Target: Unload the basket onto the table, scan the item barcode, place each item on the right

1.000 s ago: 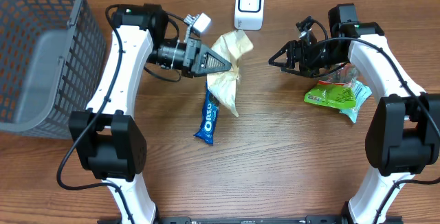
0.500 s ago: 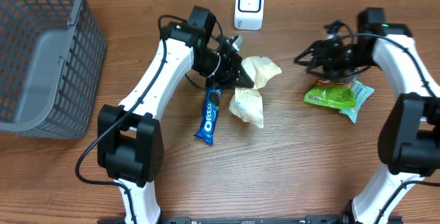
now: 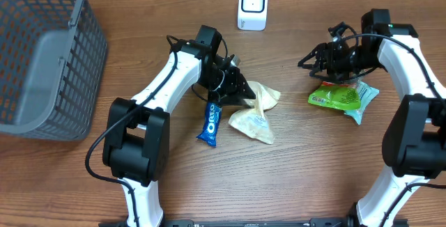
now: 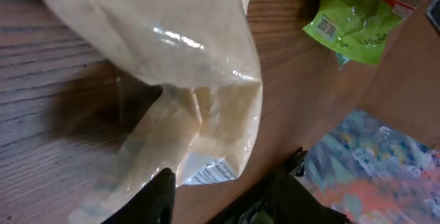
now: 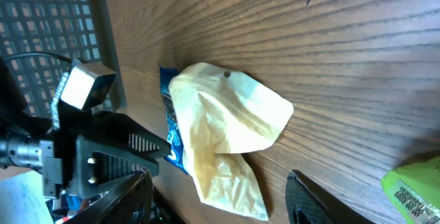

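Both pincers stand parted, empty — the left gripper (image 4: 230, 179) sits at one end of the pale bag (image 3: 256, 112), lying mid-table at six o'clock from the scanner (image 3: 252, 5); the right gripper (image 5: 218, 179) hovers at the bag's two o'clock. Probably pickup: next, pinch firmly, turn the label scannerward.

"OREO" in white letters, on the blue snack packet (image 3: 211, 124)

Overhead looks straight down; my left wrist, close, faces four o'clock, my right faces nine; all share the yellow bag (image 3: 255, 113).
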Tool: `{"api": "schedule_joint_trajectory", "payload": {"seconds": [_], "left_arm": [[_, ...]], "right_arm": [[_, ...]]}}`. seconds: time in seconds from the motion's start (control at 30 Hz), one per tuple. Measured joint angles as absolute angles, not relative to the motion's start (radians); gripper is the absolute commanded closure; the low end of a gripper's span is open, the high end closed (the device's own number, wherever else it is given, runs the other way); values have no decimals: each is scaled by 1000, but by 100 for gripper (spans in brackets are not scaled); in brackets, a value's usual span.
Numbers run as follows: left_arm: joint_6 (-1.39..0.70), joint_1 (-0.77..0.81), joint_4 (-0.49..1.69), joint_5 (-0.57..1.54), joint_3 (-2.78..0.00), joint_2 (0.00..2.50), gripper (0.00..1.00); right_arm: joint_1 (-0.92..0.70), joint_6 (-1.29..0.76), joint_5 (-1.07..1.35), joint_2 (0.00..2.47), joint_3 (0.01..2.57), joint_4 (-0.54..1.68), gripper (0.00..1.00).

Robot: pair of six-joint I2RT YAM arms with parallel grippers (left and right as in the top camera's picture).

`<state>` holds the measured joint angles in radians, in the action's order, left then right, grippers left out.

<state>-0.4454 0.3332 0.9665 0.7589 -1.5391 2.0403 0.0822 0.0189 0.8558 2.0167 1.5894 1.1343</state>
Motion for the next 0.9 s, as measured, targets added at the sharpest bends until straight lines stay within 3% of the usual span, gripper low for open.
{"api": "schedule_joint_trajectory", "payload": {"seconds": [0.33, 0.9], "left_arm": [[-389, 237, 1010, 604, -1573, 2040, 53], [-430, 313, 572, 566, -1405, 2040, 39]], "right_arm": [[-9, 19, 771, 2017, 1589, 1137, 36], [13, 19, 734, 2017, 1589, 1138, 35]]}}
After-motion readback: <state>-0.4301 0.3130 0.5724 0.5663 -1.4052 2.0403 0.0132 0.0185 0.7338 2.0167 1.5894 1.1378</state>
